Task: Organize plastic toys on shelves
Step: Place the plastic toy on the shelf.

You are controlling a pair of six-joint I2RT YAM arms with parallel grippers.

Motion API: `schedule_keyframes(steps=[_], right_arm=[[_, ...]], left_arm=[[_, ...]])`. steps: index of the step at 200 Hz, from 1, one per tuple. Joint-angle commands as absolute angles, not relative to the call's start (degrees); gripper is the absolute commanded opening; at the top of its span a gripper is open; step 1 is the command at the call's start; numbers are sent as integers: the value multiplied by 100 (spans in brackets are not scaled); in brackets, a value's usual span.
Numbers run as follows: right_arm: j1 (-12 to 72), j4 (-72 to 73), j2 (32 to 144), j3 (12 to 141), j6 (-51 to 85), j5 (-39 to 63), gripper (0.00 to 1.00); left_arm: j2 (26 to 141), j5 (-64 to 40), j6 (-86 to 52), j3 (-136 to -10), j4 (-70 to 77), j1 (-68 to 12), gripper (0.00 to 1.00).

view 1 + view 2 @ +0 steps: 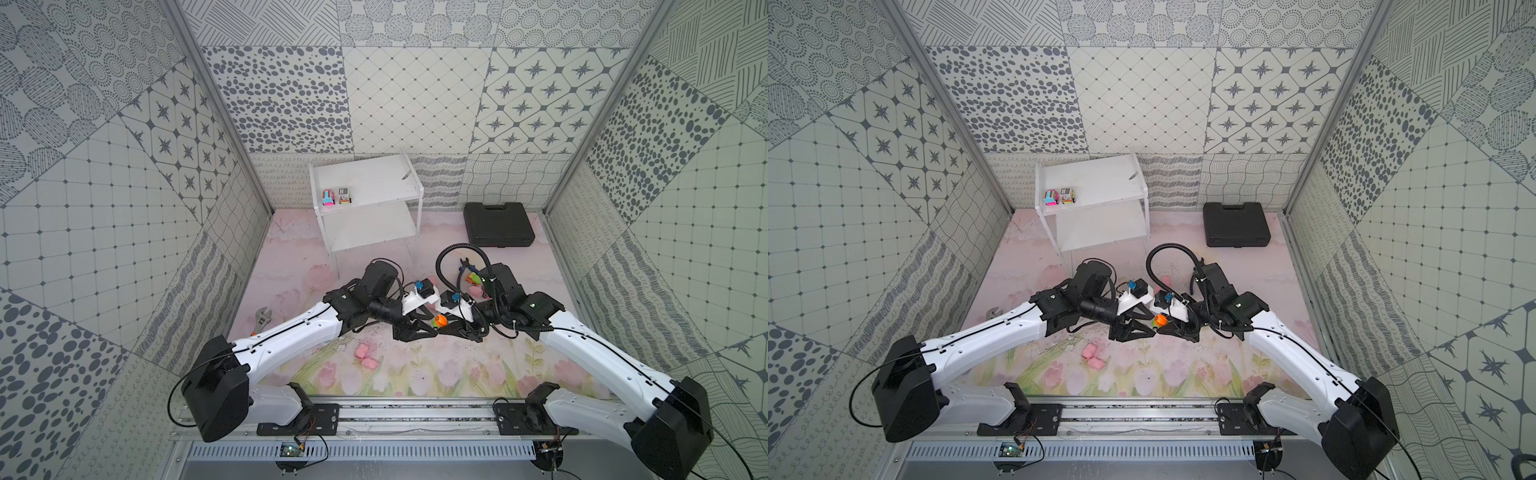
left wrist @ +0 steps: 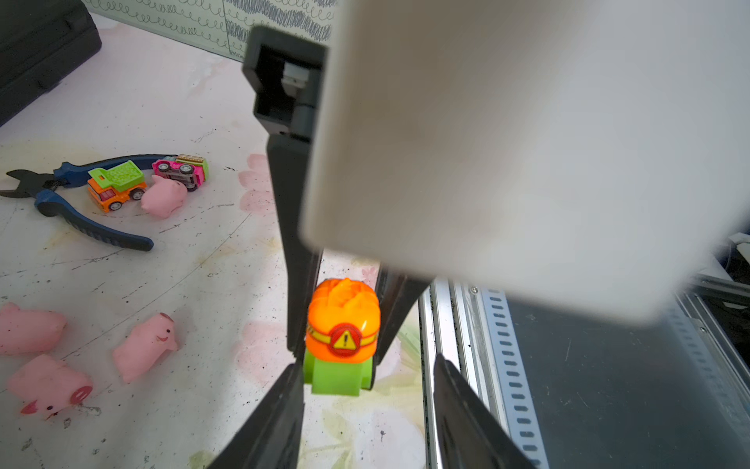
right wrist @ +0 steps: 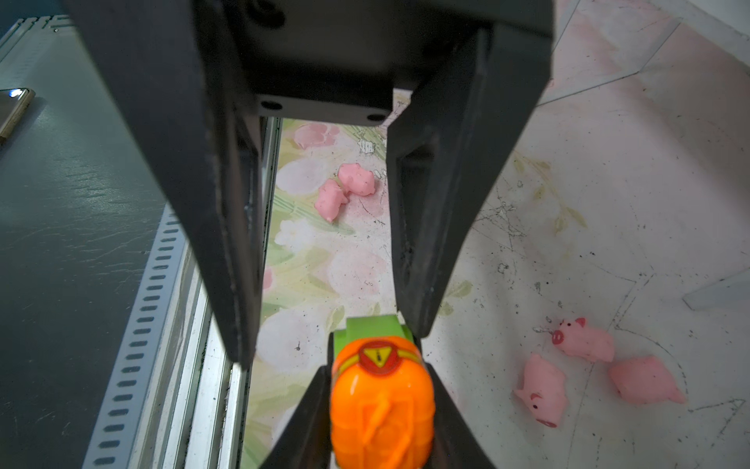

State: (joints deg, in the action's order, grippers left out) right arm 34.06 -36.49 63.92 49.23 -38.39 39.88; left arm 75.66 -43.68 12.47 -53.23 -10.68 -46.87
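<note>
**Both tools at orange car**

Right tool (image 3: 377, 369) clamped on orange toy car (image 2: 343, 320), held off the table (image 1: 291, 270) well in front of the shelves (image 1: 365, 178). Left tool (image 2: 367, 367) jaws apart around its green end. I see two toy cars (image 1: 328, 198) on the shelves' top board.

Looked steeply down on the car (image 1: 439, 321) (image 1: 1159, 320) from high, far off, in both top views, nearly alike. Faced the car close up from opposite sides in wrist views.
</note>
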Motion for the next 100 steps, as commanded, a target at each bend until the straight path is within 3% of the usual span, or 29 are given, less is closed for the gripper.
schedule_keyframes(steps=[1,56,100], right_arm=[[3461,-3370,6399,5121,-3887,4357,35],[3457,-2910,6213,4948,-3421,4631,36],[3453,-2866,6154,4930,-3301,4772,36]], left_arm=[[7567,-4536,1428,-5367,-913,-4716,51],[7001,-4376,909,-4762,191,-4623,52],[6900,-4364,901,-4718,114,-4537,50]])
